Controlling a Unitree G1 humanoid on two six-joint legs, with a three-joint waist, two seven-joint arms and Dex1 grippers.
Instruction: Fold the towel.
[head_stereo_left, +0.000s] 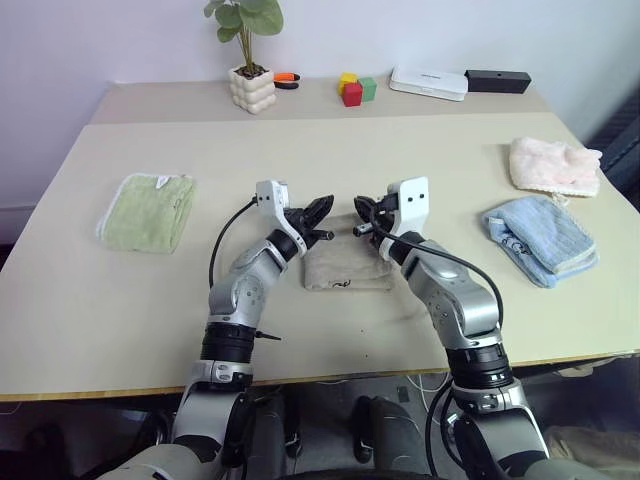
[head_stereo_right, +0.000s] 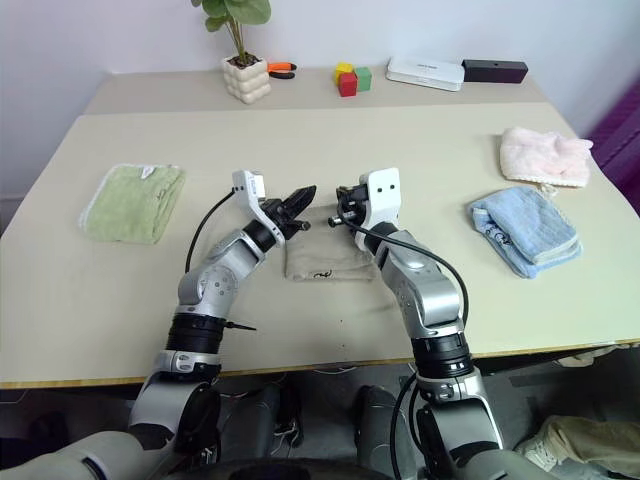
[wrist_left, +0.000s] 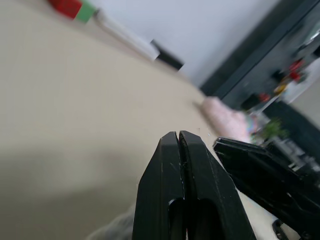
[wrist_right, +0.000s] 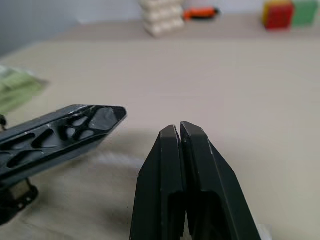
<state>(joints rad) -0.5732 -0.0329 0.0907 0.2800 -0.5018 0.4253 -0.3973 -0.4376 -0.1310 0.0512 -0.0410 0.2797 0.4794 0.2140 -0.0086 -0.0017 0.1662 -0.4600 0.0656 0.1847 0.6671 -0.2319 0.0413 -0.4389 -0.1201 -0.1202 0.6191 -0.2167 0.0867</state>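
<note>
Left eye view: the towel (head_stereo_left: 345, 268) is lying folded into a small beige block on the tabletop (head_stereo_left: 330, 160), near the middle, partly behind the two arms; the left gripper (head_stereo_left: 318, 212) and right gripper (head_stereo_left: 360, 214) are hanging just above its far edge, tips facing each other and close together, neither one holding any cloth; a green cloth (head_stereo_left: 148, 211) is lying well to the left, a blue cloth (head_stereo_left: 542, 238) well to the right and a pink cloth (head_stereo_left: 553, 165) beyond it

Right eye view: along the far edge a potted plant (head_stereo_right: 243, 62), an orange tool (head_stereo_right: 282, 69), coloured blocks (head_stereo_right: 352, 79), a white box (head_stereo_right: 427, 72) and a black box (head_stereo_right: 494, 70) are standing in a row; a small dark mark is showing on the towel's near side

Left wrist view: the left gripper's fingers (wrist_left: 200, 195) are pressing flat together with nothing between them; the right gripper is sitting just beside them, and a bit of towel is lying below

Right wrist view: the right gripper's fingers (wrist_right: 210, 190) are pressing together, empty; the left gripper's tip is pointing in from the side, near but apart; blurred towel is lying beneath both
</note>
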